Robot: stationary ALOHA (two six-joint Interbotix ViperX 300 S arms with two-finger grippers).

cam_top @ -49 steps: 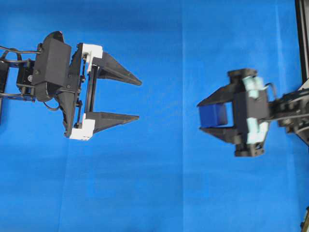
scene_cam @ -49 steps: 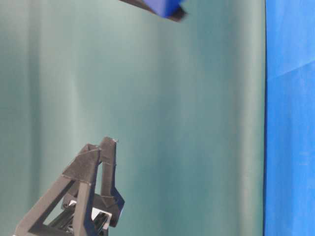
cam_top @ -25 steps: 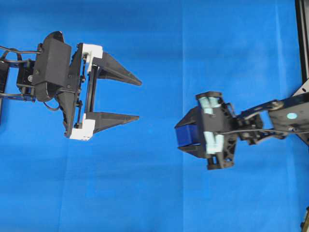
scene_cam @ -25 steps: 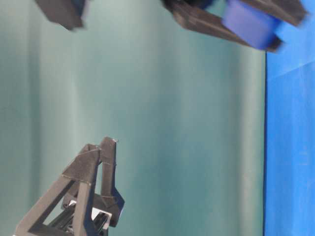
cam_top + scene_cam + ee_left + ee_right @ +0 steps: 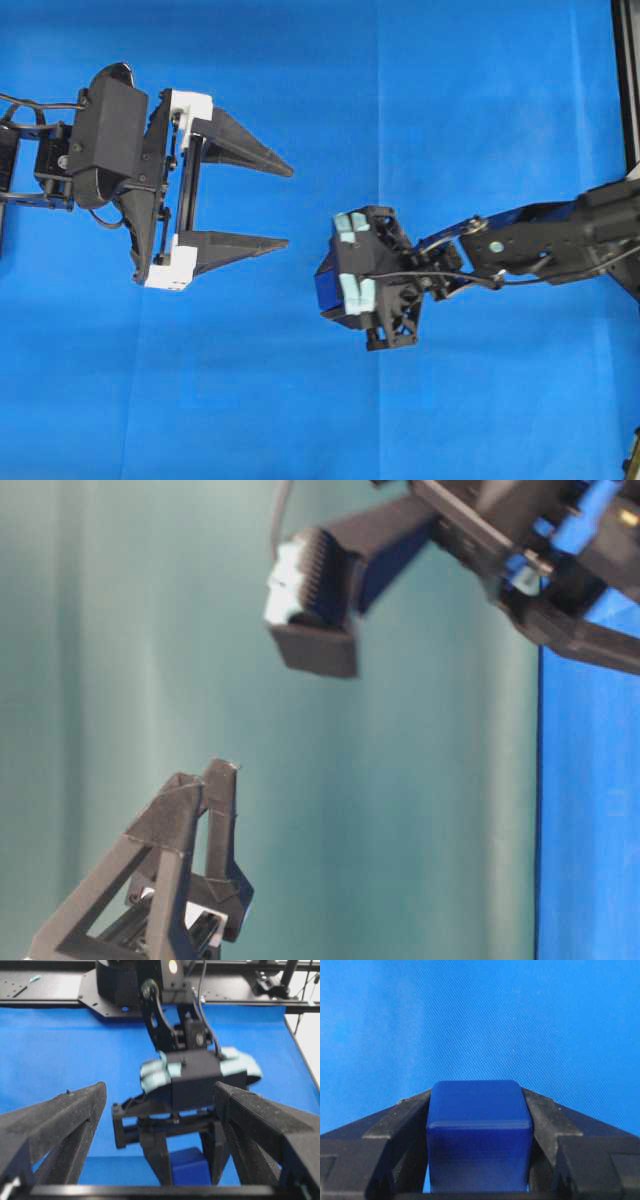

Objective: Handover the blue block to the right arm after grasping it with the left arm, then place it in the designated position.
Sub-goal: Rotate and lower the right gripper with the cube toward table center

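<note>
The blue block (image 5: 479,1130) is clamped between the two black fingers of my right gripper (image 5: 477,1094). In the overhead view the right gripper (image 5: 335,290) points down at the blue cloth near the middle, and only a sliver of the block (image 5: 324,287) shows beside its teal patches. The left wrist view shows the block (image 5: 189,1166) low between the right gripper's fingers (image 5: 159,1160); whether it touches the cloth I cannot tell. My left gripper (image 5: 290,206) is open and empty to the left, apart from the right gripper, and it also shows in the left wrist view (image 5: 160,1091).
The blue cloth (image 5: 480,100) covers the table. A black frame rail (image 5: 625,80) runs along the right edge. The right arm's black base and mounting rail (image 5: 50,985) cross the far side in the left wrist view.
My right gripper has carried the block leftward toward the middle and tipped over until it points down at the cloth. My left gripper has not moved.
</note>
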